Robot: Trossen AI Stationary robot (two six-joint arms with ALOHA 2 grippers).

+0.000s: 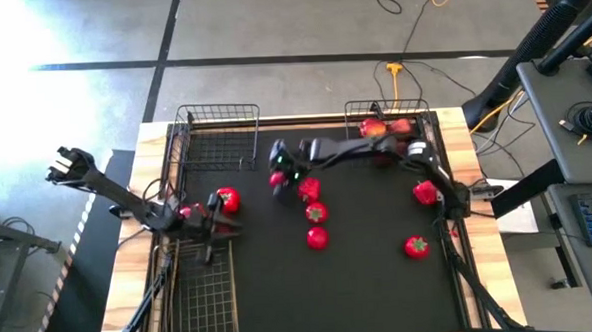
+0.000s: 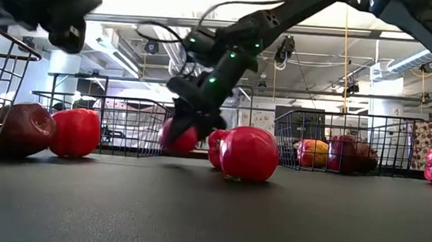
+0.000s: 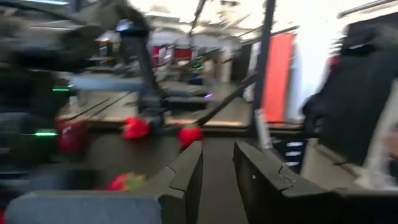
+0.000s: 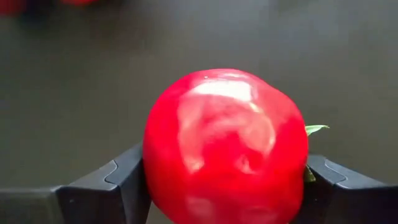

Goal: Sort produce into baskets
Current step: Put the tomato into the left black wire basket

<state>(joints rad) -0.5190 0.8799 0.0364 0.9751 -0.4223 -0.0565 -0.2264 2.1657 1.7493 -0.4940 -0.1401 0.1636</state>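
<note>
We saw the right end effector (image 1: 278, 179) reached across the black worktop (image 1: 371, 273), with its two fingers pressed on both sides of a red tomato (image 4: 225, 146), so it was holding this tomato; a small green leaf showed at one side of it. In the low view this end effector (image 2: 188, 130) stood just above the mat with the tomato (image 2: 177, 138) between its fingers. Just beside it lay a bell pepper (image 1: 309, 189), and a little farther from it two more tomatoes (image 1: 316, 213) in a row. Well apart from the right end effector, toward its own arm's base, lay another pepper (image 1: 424, 192) and one tomato (image 1: 416, 247). Behind it stood an empty small basket (image 1: 218, 137), and to its side another small basket (image 1: 391, 122) with apples (image 1: 374, 129) inside. The left end effector (image 1: 214, 212) hovered near the long basket (image 1: 199, 290), and its fingers (image 3: 186, 180) stood a narrow gap apart with nothing between them. Just beside the left end effector lay several red items (image 1: 228, 199) on the worktop, and we could not tell if it touched them.
</note>
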